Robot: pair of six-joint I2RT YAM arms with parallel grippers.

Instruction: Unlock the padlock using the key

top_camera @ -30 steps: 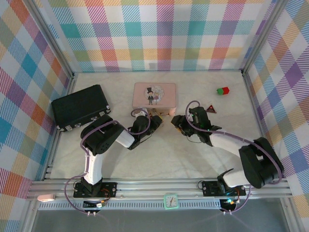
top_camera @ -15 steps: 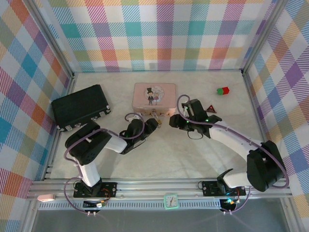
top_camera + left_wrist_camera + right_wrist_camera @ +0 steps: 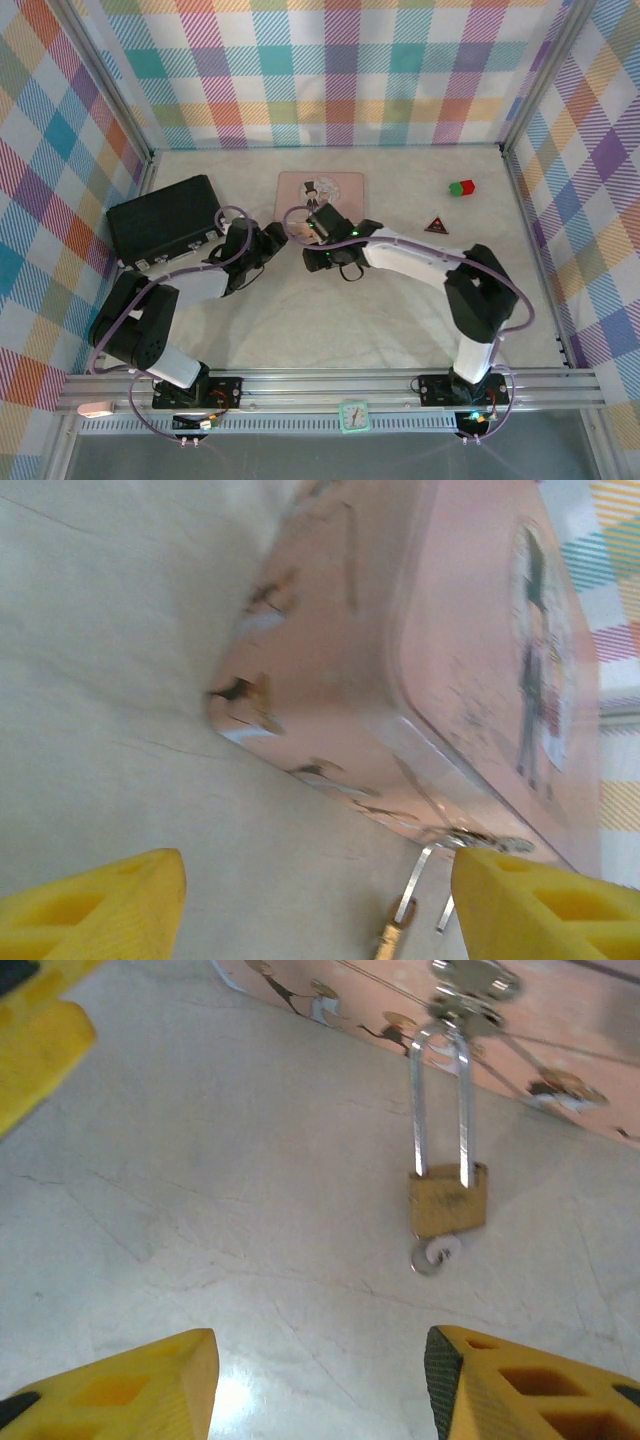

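found the padlock (image 3: 447, 1200) hooked on the pink tin's (image 3: 590, 1020) clasp, at 1 o'clock of the right claw (image 3: 320, 1375), what looked like the key (image 3: 435, 1255) touching its bottom. found right claw and left claw (image 3: 320, 905) both spread apart, empty.

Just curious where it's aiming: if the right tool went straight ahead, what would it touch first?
Probably the padlock, hooked to the pink tin just ahead of the open right tool; depth is unclear.

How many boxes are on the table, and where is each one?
2. The black case lies at the left side; the pink tin lies at the middle back, partly covered by the right arm. More could be hidden under it.
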